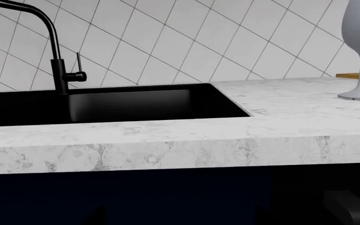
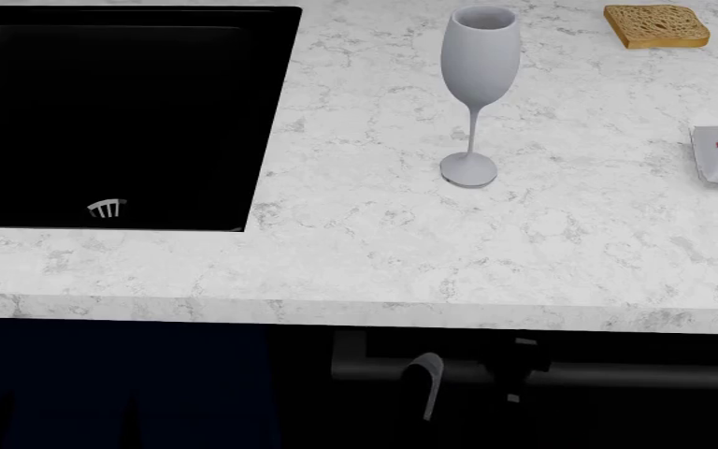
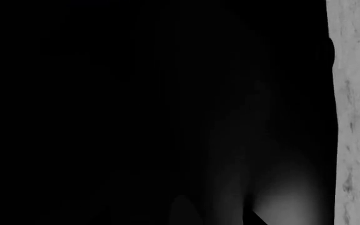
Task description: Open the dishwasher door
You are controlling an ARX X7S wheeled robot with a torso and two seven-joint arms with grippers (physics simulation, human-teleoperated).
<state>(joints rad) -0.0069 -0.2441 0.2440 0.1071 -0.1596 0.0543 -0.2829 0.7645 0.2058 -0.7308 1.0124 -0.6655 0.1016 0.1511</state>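
Right gripper [image 2: 471,379] at bar handle [image 2: 634,376]

Your right wrist view was almost wholly black; the dishwasher door [image 2: 484,412] lay in shadow, its handle [image 2: 658,376] cut off by the frame edge.

From my head cam I catch the right gripper [image 2: 466,379] low down, one pale finger [image 2: 426,374] and one dark one. Can't tell how wide it's spread. Left gripper's dark fingertips just show at the bottom left.
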